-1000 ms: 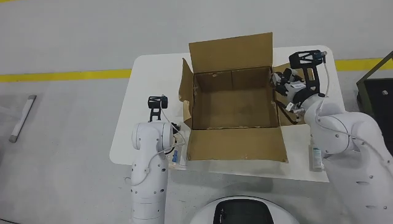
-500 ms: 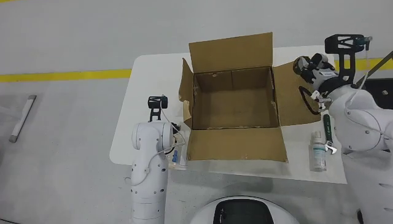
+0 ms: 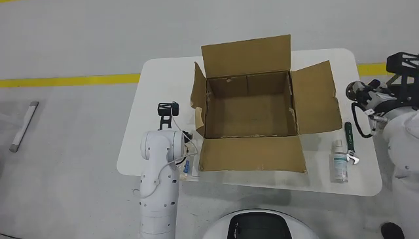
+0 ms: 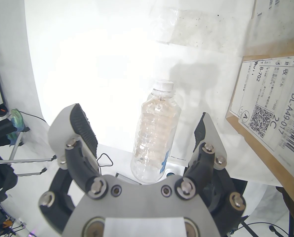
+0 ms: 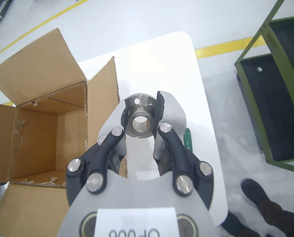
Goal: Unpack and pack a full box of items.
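Note:
The open cardboard box (image 3: 249,111) stands mid-table with nothing visible on its floor (image 5: 38,129). My right gripper (image 5: 142,104) is shut on a steel flanged bushing (image 5: 140,124), held above the table's right edge, past the box's right flap (image 3: 357,93). My left gripper (image 4: 140,114) stands open at the box's left side, its fingers on either side of a clear plastic water bottle (image 4: 156,136). The bottle lies on the table and neither pad touches it. In the top view the bottle (image 3: 186,167) shows beside the box's front left corner.
A small clear bottle (image 3: 338,162) and a green-handled tool (image 3: 349,139) lie on the table right of the box. A green cart (image 5: 272,99) stands on the floor beyond the table's right edge. The box's label-covered side (image 4: 272,104) is close to my left gripper.
My right arm has swung from the box's right wall out to the right, past the table edge, carrying the bushing. The right flap now lies open. The left arm has not moved.

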Motion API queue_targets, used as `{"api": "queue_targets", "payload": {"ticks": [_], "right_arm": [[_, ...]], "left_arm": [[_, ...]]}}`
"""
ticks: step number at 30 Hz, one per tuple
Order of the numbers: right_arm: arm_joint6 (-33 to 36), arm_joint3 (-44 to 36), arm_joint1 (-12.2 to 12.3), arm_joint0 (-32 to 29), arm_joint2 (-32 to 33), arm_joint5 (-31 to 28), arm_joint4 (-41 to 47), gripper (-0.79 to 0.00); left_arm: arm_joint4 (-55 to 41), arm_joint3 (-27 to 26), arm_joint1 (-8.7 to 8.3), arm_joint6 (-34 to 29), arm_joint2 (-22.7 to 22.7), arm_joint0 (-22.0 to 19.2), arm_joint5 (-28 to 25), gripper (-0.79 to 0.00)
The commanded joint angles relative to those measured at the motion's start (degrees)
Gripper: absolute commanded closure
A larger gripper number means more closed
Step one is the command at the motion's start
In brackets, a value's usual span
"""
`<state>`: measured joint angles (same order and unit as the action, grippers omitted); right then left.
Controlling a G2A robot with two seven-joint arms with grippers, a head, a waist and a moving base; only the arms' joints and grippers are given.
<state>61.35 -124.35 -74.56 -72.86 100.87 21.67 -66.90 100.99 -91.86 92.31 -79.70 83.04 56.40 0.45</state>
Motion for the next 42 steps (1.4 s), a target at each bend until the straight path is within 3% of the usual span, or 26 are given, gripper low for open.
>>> {"api": "queue_targets", "payload": {"ticks": [1,12,27,42], "right_arm": [[0.0,-0.1,0.0,-1.3,0.8,0.4,0.2,0.0],[-1.6,3.8,0.3,-6.4,4.6,0.1,0.3,0.0],[-3.6,19.7,0.6,0.1,-3.3,-5.1,-1.8,0.0],[-4.9,24.9,0.7,1.6,-5.4,-5.0,-1.8,0.0]], "left_arm": [[0.0,0.0,0.0,0.0,0.0,0.0,0.0,-0.785],[0.0,0.0,0.0,0.0,0.0,0.0,0.0,-0.785],[0.0,0.0,0.0,0.0,0.0,0.0,0.0,-0.785],[0.0,0.0,0.0,0.0,0.0,0.0,0.0,-0.785]]}}
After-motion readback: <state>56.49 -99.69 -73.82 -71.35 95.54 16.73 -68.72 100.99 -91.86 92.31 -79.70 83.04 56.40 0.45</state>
